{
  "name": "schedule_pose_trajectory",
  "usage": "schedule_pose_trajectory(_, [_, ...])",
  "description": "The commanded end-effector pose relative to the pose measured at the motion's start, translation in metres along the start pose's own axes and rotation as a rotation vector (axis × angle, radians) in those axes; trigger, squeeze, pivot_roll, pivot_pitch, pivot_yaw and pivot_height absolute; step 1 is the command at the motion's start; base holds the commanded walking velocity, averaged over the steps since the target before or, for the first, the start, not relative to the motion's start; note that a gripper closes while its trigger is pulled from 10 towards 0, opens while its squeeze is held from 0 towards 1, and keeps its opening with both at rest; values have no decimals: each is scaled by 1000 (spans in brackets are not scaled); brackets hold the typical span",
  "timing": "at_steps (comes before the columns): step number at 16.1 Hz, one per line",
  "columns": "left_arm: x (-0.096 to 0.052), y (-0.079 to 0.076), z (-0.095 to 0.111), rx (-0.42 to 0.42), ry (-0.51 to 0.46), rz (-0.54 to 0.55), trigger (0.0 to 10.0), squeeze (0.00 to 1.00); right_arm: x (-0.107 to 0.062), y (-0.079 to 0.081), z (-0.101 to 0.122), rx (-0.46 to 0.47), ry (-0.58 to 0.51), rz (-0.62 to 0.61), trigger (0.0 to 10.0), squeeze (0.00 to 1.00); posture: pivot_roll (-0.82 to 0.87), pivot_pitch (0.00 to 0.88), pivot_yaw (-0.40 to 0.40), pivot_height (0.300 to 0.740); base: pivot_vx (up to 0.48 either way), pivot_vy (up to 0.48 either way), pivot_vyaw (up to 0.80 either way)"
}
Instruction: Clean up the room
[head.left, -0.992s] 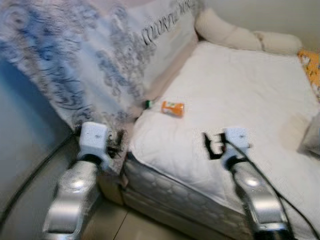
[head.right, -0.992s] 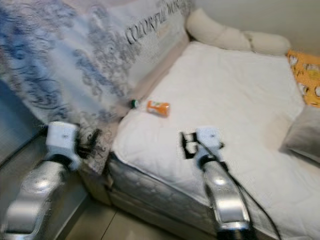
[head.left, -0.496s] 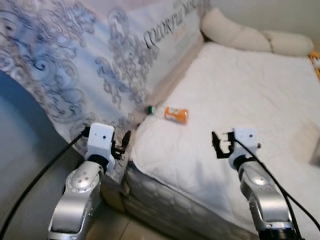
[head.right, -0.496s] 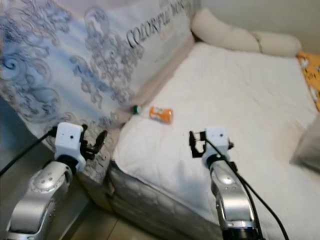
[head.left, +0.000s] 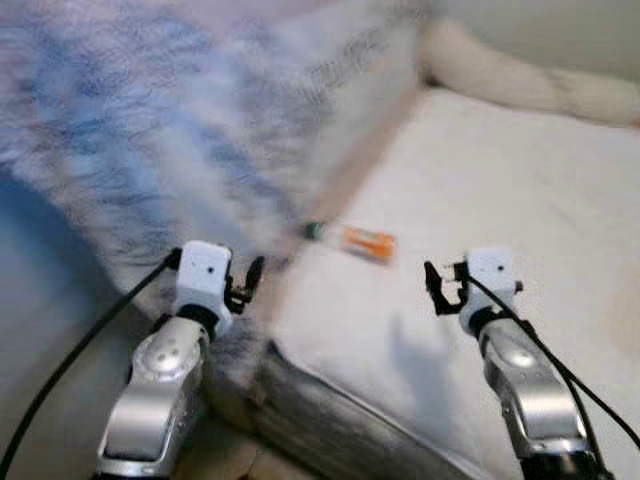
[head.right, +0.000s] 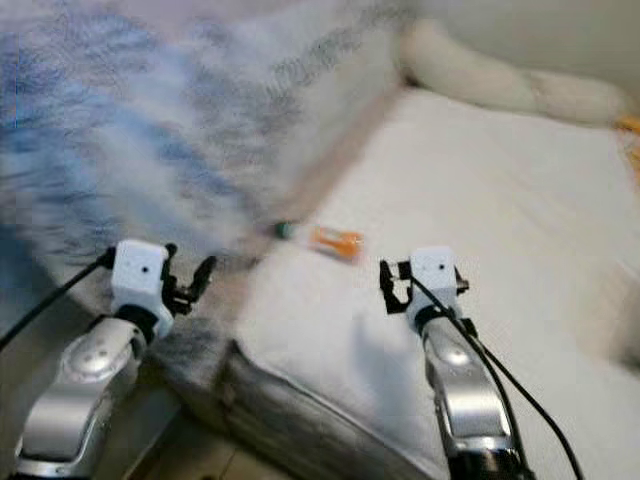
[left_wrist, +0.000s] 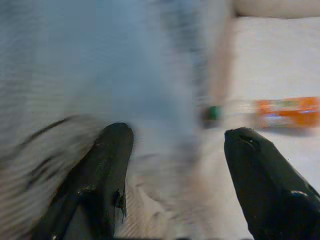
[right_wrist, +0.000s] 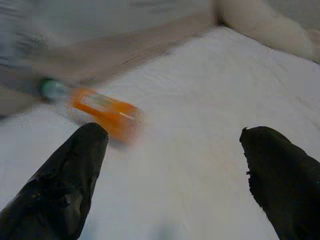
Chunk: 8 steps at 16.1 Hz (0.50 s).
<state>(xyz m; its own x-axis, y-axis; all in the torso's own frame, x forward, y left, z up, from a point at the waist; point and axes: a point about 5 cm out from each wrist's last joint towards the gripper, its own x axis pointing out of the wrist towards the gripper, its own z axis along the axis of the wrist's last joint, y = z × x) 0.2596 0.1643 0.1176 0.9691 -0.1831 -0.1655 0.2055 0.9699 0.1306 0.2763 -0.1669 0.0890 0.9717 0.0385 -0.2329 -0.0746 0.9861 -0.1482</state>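
On the white bed (head.left: 520, 180), close to its edge beside the patterned blue cover (head.left: 150, 130), lies an orange-labelled bottle (head.left: 362, 241) on its side, green cap toward the cover. It sits ahead of both arms, between them and apart from each. The right gripper (right_wrist: 172, 175) looks better placed than the left gripper (left_wrist: 175, 185), and both hold their jaws spread and empty.

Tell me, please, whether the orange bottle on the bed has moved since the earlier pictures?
No. The orange bottle lies at the same spot on the white bed, beside the patterned blanket; the camera shifted.
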Motion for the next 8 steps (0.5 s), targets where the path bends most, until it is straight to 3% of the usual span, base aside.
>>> schedule_pose_trajectory(1, [-1,5,-1,-1,3,21,10000,0,1,6,5,0,-22,23,10000,0,-58,0,-14,740,311,0,800])
schedule_pose_trajectory(4, [-1,3,-1,-3,6,15,10000,0,0,5,4,40,-19,25,10000,0,-60,0,-11,740,285,0,0])
schedule_pose_trajectory(8, [-2,-1,0,-9,-1,-12,10000,0,-2,7,5,93,-28,49,10000,0,-63,0,-14,740,0,0,0])
